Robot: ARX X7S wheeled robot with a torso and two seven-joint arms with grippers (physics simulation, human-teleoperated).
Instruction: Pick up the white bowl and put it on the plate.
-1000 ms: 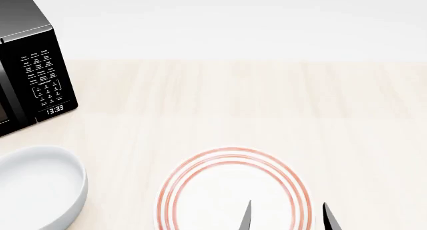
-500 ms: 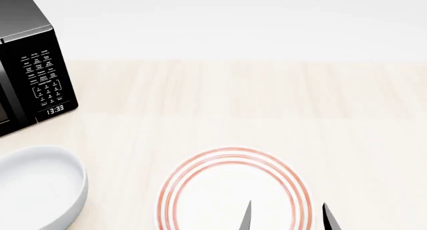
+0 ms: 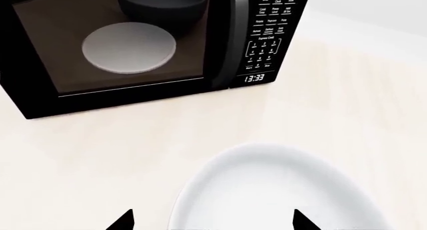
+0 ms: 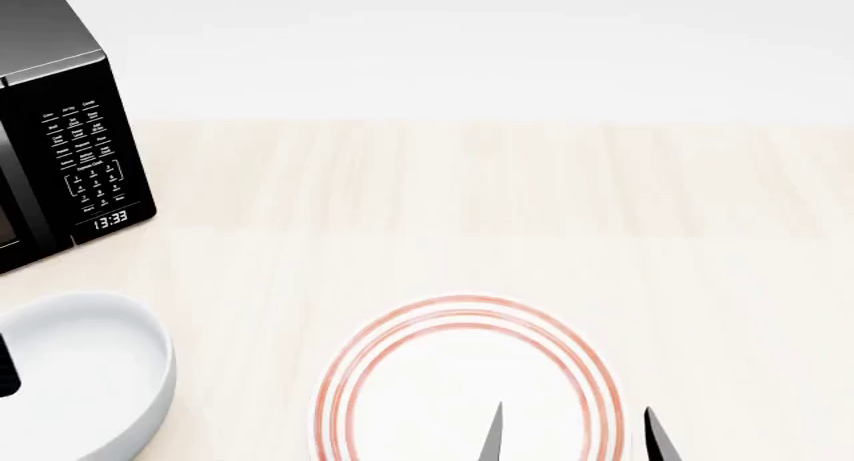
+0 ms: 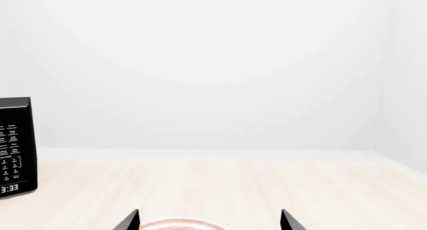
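Note:
The white bowl (image 4: 83,373) sits at the table's front left, just in front of the microwave; the left wrist view shows it close up (image 3: 280,190). My left gripper (image 3: 212,222) hovers open over the bowl, with the bowl's left rim between its two black tips. One of its fingertips (image 4: 7,367) pokes in at the head view's left edge. The plate (image 4: 467,379), white with red-orange rings, lies to the right of the bowl. My right gripper (image 4: 574,436) hangs open over the plate's near right part, holding nothing; its wrist view catches only the plate's rim (image 5: 177,224).
A black microwave (image 4: 60,131) stands at the back left with its door closed (image 3: 133,50). Inside are a pale disc (image 3: 130,47) and a dark bowl (image 3: 162,3). Pale wood tabletop (image 4: 534,211) stretches right to a white wall.
A black fingertip of my left gripper has come into the head view at the left edge, over the bowl. Bowl, plate and right gripper have stayed put.

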